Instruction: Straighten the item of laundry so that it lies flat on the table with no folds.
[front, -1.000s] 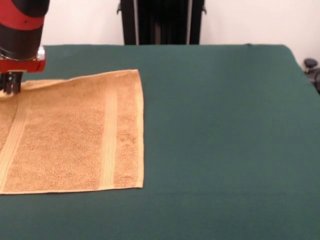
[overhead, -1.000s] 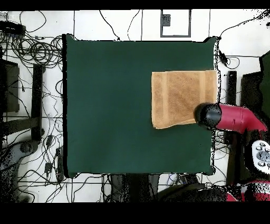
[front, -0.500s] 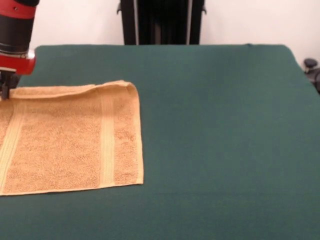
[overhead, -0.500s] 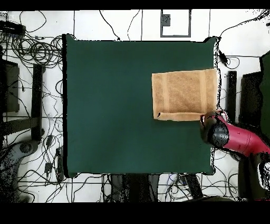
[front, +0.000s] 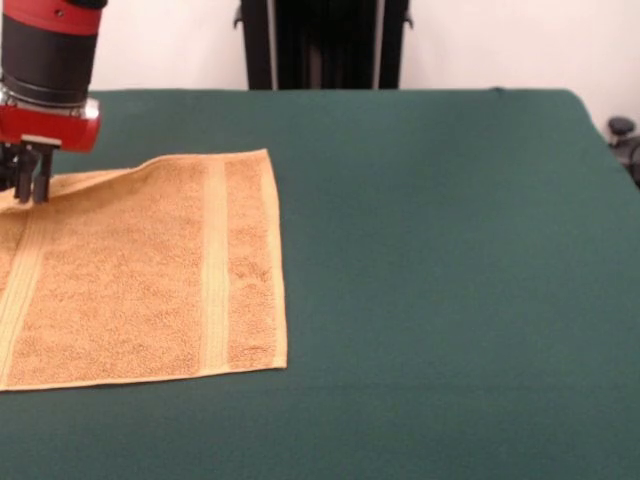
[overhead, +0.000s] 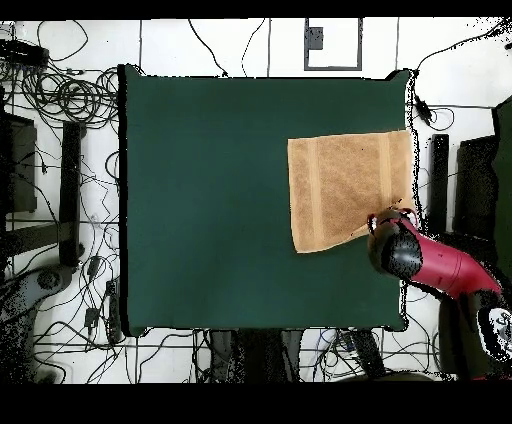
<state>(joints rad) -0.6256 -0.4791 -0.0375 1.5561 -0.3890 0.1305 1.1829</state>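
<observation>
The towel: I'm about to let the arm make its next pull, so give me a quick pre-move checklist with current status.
1. Claw at the far edge of the orange-tan terry hand towel: ok.
2. Claw grip on the cloth: cannot tell.
3. Towel flat with no folds: not ok; the far edge near the claw looks lifted and slanted.
4. Towel fully on the dark green cloth-covered table: cannot tell; one short end reaches the table edge in the overhead view.
5. Nothing else lying on the table: ok.
</observation>
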